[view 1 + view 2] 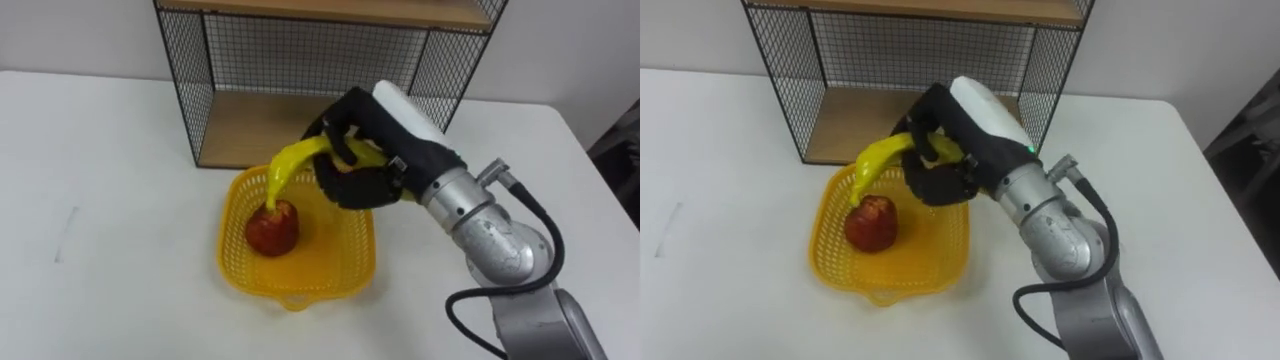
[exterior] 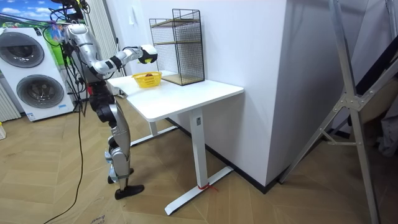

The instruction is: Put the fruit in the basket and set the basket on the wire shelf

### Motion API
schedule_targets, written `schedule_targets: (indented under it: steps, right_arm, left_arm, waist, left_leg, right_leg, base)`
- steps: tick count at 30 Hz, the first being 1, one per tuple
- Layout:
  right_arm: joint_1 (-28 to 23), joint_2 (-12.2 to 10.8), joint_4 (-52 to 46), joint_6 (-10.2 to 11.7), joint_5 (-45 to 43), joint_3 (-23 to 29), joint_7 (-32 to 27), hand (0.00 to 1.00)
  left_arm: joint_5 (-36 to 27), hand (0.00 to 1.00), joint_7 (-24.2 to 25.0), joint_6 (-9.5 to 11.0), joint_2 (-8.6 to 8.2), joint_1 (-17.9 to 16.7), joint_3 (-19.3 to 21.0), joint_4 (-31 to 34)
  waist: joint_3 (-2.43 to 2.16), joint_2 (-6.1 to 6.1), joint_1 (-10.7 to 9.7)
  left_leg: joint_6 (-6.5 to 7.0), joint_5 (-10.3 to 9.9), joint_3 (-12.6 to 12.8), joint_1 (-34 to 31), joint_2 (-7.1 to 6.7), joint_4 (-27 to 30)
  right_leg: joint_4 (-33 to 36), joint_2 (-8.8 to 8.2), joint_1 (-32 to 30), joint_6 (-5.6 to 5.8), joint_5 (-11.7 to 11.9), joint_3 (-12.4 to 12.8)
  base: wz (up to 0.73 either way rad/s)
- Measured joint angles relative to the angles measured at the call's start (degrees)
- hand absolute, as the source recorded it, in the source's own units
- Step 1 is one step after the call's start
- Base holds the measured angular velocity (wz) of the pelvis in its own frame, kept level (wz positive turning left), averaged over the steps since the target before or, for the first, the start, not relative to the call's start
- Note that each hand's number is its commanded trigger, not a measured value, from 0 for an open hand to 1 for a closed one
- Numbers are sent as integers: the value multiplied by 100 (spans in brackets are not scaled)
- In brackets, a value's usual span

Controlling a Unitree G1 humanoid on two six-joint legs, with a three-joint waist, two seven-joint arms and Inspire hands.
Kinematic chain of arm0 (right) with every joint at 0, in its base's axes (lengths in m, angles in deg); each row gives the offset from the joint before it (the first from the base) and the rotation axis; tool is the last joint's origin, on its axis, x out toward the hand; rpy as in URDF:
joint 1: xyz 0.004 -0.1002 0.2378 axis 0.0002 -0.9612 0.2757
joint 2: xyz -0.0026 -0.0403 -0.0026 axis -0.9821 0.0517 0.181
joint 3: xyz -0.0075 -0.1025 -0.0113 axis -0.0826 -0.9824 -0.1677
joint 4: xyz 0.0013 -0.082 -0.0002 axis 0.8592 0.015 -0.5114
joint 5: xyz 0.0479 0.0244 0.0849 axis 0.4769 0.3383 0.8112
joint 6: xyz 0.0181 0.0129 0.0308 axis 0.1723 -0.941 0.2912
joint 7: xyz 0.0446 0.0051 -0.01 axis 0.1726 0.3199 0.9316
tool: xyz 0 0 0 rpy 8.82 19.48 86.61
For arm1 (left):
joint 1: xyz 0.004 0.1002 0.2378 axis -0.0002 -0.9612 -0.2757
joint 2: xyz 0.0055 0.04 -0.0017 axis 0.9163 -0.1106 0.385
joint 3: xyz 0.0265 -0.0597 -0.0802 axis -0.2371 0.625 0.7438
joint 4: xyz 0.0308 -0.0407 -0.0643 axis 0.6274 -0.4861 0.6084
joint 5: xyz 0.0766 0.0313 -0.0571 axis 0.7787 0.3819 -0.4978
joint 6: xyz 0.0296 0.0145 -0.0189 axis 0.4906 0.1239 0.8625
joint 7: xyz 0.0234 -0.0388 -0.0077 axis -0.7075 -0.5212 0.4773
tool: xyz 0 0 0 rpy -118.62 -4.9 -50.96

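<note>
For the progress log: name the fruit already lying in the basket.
The red apple; the yellow banana hangs above the basket, gripped in the right hand.

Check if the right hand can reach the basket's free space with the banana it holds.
Probably yes. The right hand, curled round the banana, hangs just above the basket, which is open on top; the apple fills only its left part, and the wire shelf stands behind, not between.

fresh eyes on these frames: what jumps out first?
The right hand catches the eye first: it is shut on a yellow banana, whose tip points down at the red apple lying in the yellow basket. Right behind the basket, the black wire shelf with wooden boards stands on the white table.
</note>
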Motion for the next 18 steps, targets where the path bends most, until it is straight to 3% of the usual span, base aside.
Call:
schedule_targets:
  steps: [2,5,13,18]
  right_arm:
    - [-1,-6,20,0,7,-70,122,63]
    - [0,-10,188,0,17,-149,234,0]
    - [-16,-10,395,-80,-3,-280,466,0]
    - [-19,3,487,-238,-3,-280,466,0]
  left_arm:
    - [-1,0,14,0,0,2,-63,0]
    - [-27,0,56,1,11,12,-110,0]
    - [-124,0,159,-1,38,92,-185,0]
    - [-123,0,154,-12,42,114,-185,1]
  waist:
    - [5,-4,39]
    - [21,-37,73]
    - [30,-55,61]
    - [29,-62,56]
  left_leg:
    - [0,0,-1,5,-2,0]
    - [1,1,-9,-12,-2,8]
    - [3,-1,-90,-79,-9,7]
    - [3,-1,-88,-78,-10,27]
  right_leg:
    - [-2,-3,6,1,0,-4]
    - [-3,-11,5,2,1,-42]
    - [11,-17,-11,2,2,-104]
    - [9,-13,-14,2,2,-81]
  base:
    - [0]
    - [0]
    - [4]
    - [0]
